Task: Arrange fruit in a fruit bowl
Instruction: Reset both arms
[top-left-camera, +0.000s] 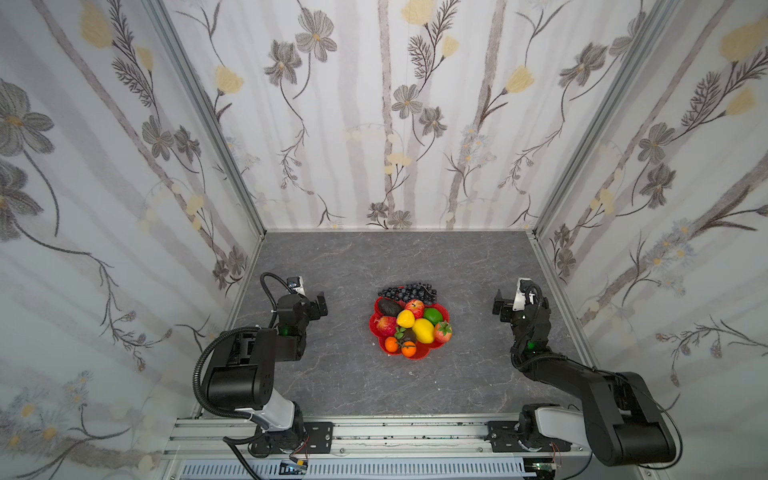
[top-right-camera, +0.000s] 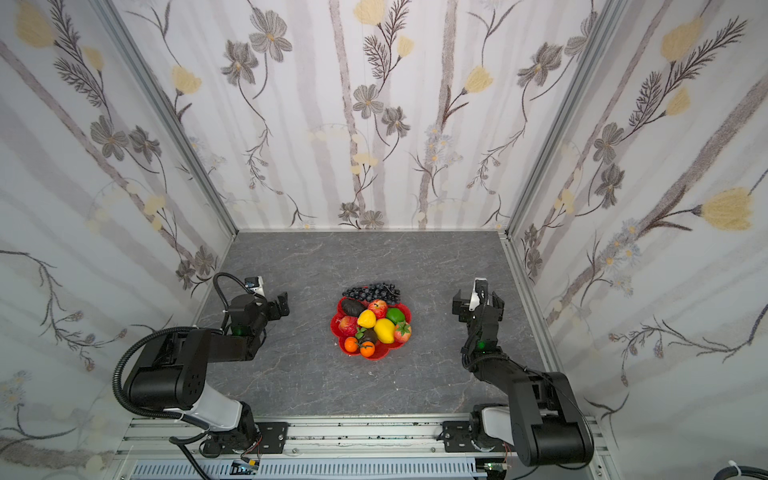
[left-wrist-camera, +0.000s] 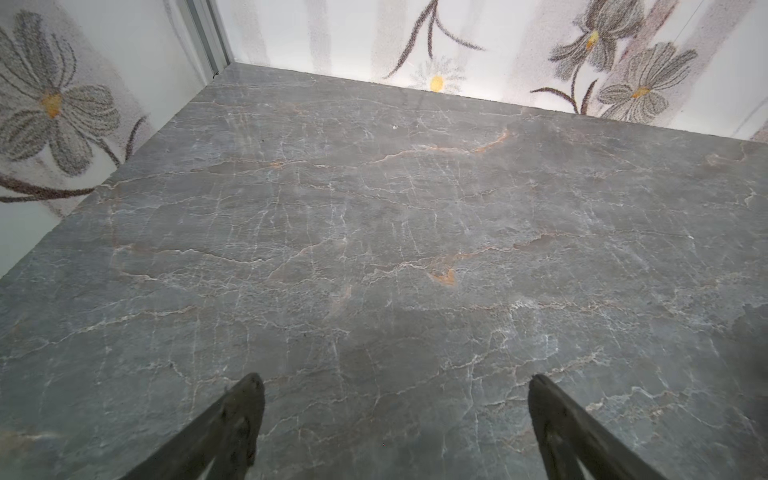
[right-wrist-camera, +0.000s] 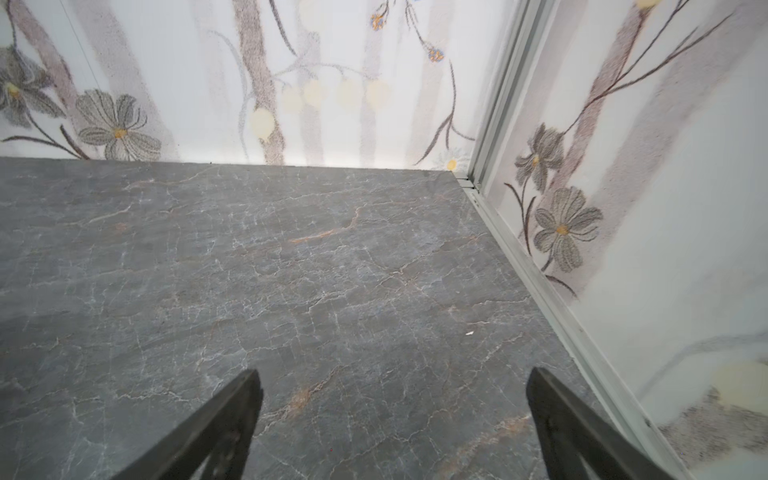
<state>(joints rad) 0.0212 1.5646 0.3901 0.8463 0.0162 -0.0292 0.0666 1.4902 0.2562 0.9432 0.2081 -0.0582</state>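
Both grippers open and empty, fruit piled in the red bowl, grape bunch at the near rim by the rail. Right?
No: the grape bunch sits at the far rim of the red bowl, toward the back wall, per both top views. Left gripper and right gripper open, empty.

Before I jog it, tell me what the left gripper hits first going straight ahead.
Likely the bare tabletop: the open left gripper angles down toward it, with the floral back wall beyond. The fruit bowl lies off that line.
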